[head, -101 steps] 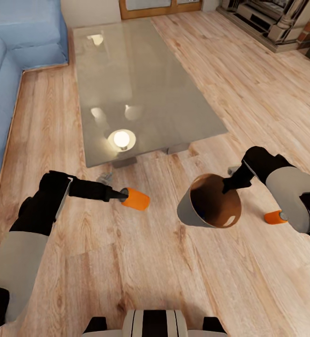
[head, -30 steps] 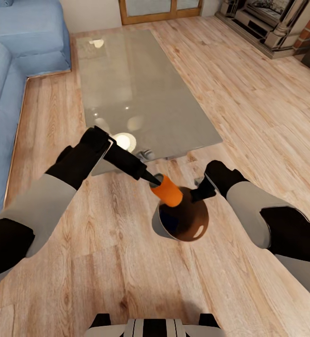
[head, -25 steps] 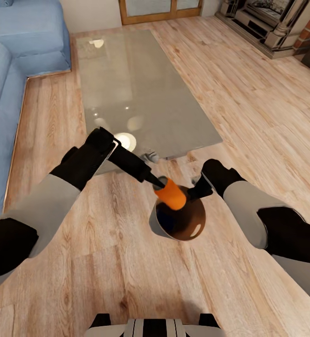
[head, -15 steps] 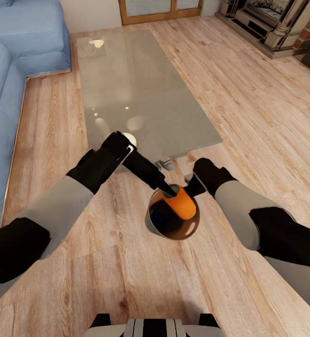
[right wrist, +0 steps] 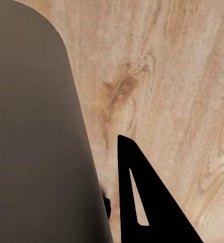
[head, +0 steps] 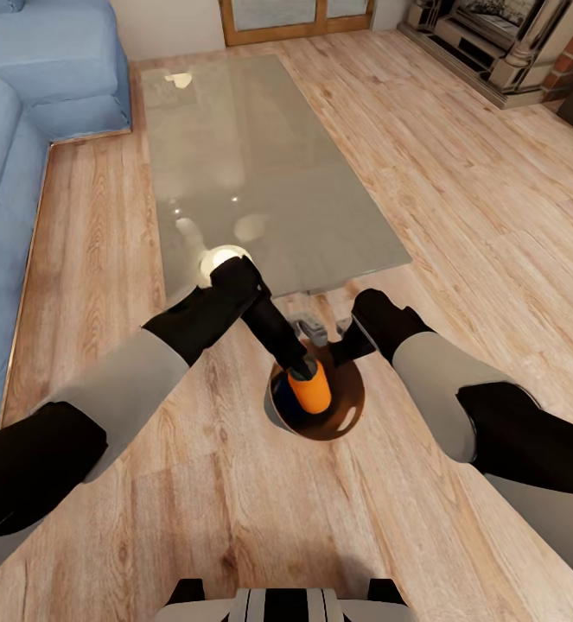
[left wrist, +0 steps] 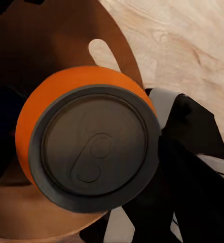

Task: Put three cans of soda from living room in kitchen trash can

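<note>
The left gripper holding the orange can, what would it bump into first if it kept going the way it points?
Probably the trash can's glossy brown inside. The left gripper points down into the bin's open mouth with the soda can ahead of it, so that can would likely touch first. Depth is unclear.

The left pincer (head: 304, 370) is covering the soda can's (head: 310, 390) upper end in the head view. The can and arm are hiding part of the trash can's (head: 279, 422) interior. The sofa (head: 27, 78) and fireplace (head: 502, 43) are running off the frame edges.
</note>
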{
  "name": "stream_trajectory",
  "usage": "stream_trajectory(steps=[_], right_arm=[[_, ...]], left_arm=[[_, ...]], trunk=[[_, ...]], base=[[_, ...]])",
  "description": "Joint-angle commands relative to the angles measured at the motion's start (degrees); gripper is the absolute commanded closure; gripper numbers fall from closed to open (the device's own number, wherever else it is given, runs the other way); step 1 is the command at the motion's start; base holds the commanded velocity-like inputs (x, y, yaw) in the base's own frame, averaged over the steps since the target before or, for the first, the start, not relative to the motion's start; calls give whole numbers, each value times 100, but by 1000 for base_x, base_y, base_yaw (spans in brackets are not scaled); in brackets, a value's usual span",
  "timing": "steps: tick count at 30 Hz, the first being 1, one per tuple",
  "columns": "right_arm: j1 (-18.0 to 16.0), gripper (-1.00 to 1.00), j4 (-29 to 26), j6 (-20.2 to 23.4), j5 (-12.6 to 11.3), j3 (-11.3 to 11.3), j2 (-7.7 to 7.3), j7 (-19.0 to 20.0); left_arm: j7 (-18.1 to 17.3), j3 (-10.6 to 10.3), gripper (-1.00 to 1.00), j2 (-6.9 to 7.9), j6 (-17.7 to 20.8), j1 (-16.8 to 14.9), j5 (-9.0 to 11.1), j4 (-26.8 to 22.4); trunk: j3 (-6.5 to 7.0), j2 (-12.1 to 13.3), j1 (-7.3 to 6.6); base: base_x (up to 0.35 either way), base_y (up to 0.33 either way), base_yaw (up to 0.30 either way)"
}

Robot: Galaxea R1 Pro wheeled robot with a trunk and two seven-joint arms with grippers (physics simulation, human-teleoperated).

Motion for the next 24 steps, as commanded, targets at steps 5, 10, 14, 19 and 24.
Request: stream_trajectory(steps=[5,10,14,19,24], right_arm=[[-12,100,4,33,-168,-37,43,8],[-18,100,5,33,-175,-37,79,8],[-18,100,5,33,-176,-37,98,8],[-19,100,5,33,-176,-37,115,8],[-19,100,6,33,-176,-37,114,8]], left_arm=[[0,-75,100,-76,0,45,-395,-1],[0,-89,100,-160,0,95,-552,4],[0,-92,100,-181,0,188,-816,8],[0,-93,100,-210,0,241,-934,6],[0,-93,-100,-213,0,246,-952,7]], trunk=[[0,0,0],[0,0,0],[0,0,0],[0,0,0],[0,0,0]], base=[[0,0,0],[0,0,0],[0,0,0],[0,0,0],[0,0,0]])
